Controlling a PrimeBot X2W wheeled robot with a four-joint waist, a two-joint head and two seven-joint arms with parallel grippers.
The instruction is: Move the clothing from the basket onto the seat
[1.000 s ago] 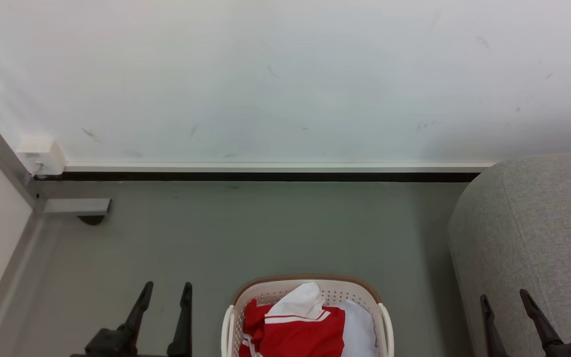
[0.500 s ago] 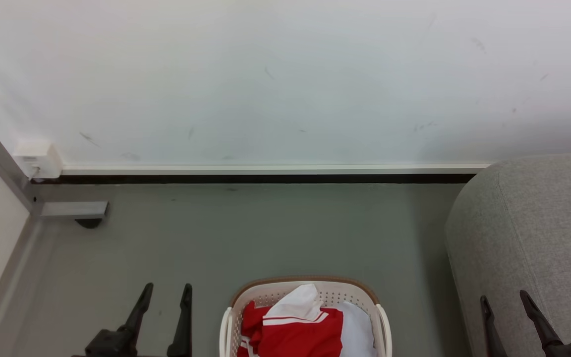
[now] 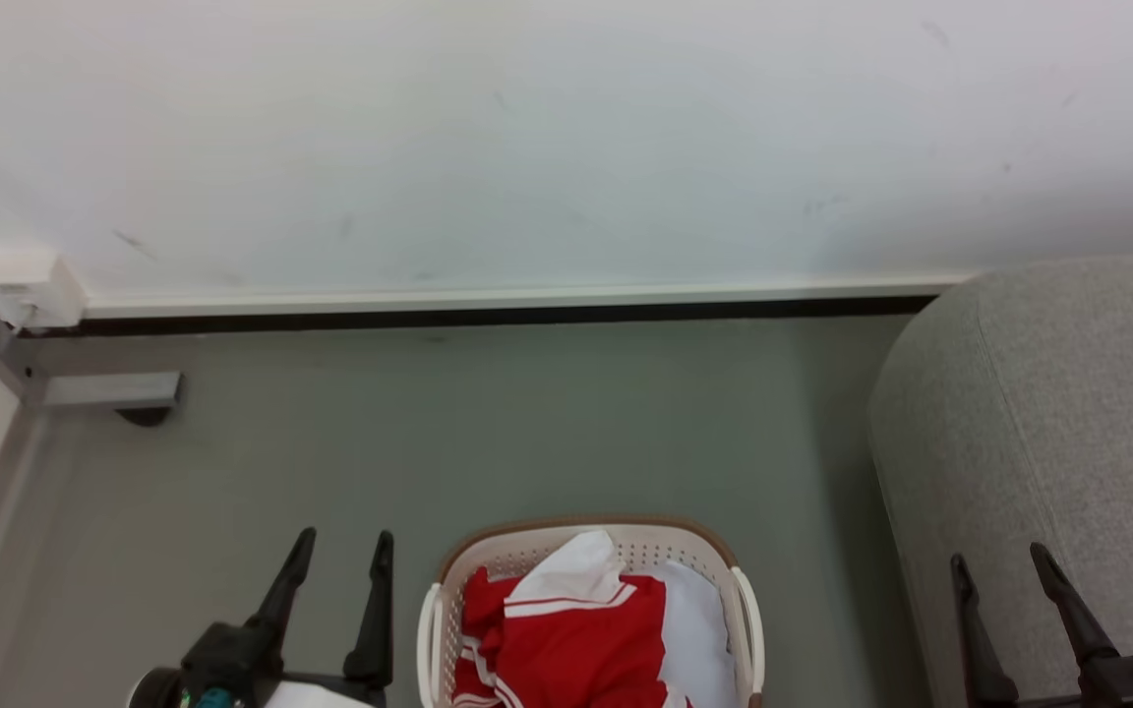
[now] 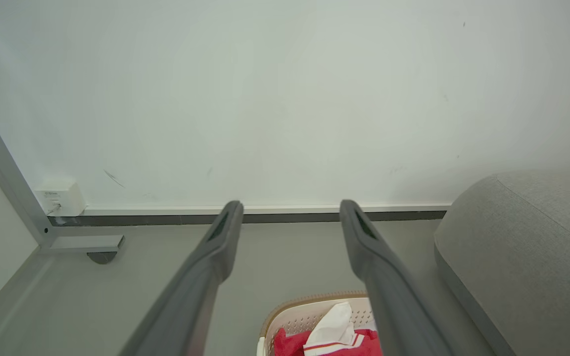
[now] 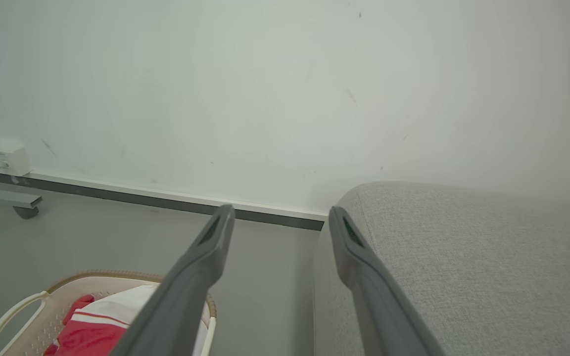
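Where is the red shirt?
In the head view, the red clothing lies in the basket at bottom centre, on the floor left of the grey seat.

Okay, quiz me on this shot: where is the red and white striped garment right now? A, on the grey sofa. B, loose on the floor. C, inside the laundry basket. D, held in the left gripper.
C: the red and white garment lies in the cream laundry basket on the floor, apart from the grey sofa, and the left gripper and right gripper are open and hold nothing.
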